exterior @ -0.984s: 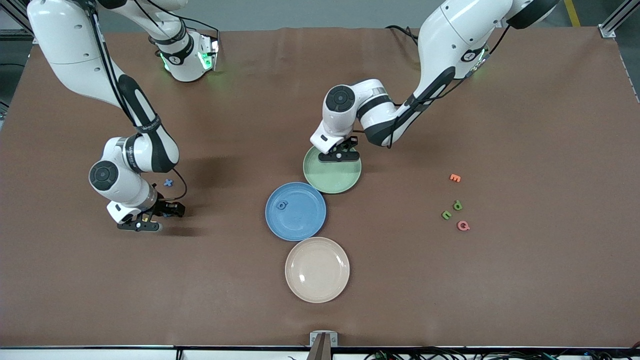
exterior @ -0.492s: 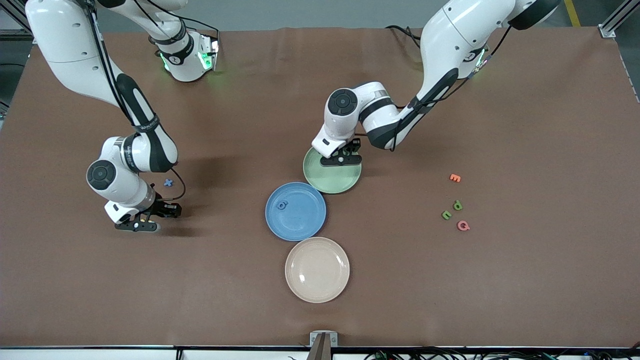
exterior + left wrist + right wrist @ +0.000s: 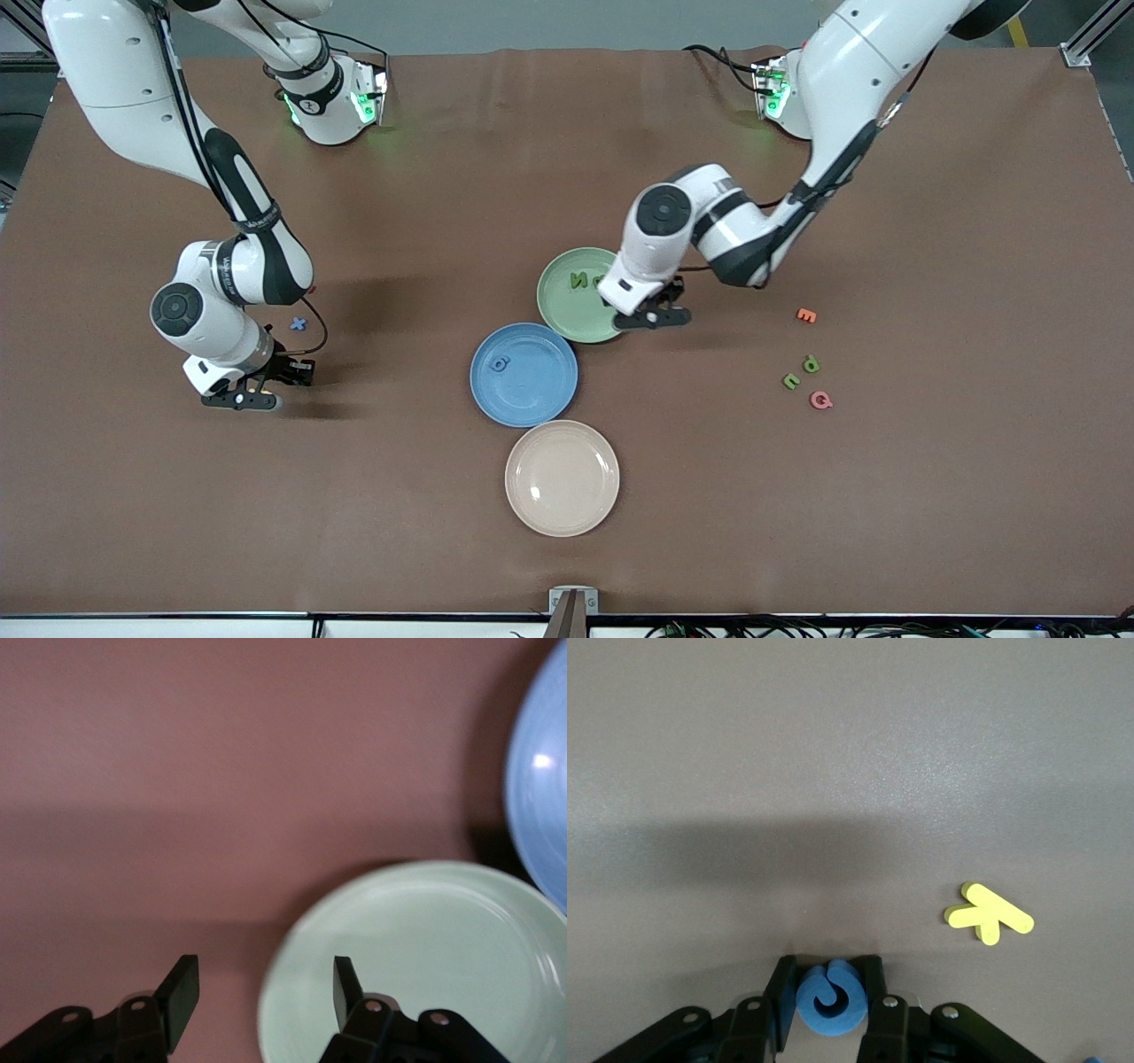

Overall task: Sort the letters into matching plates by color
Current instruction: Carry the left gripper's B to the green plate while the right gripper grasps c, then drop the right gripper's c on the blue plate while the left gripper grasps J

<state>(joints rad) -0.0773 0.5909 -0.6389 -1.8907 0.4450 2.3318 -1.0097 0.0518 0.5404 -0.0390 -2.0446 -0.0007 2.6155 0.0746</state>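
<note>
My right claw (image 3: 829, 999) pinches a curled blue foam letter (image 3: 830, 997) low over the brown table (image 3: 930, 496), a yellow foam letter (image 3: 989, 914) lying nearby. My left claw (image 3: 259, 990), fingers spread and empty, hangs over the rim of the pale green round plate (image 3: 563, 312), which holds a green foam letter (image 3: 579, 281) and touches the medium blue round plate (image 3: 532, 390).

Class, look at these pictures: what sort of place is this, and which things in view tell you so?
Most likely a robotics lab: two robot arms mounted on a brown covered table, cables trailing at its edges, and plates and foam letters set out for a sorting exercise.
</note>
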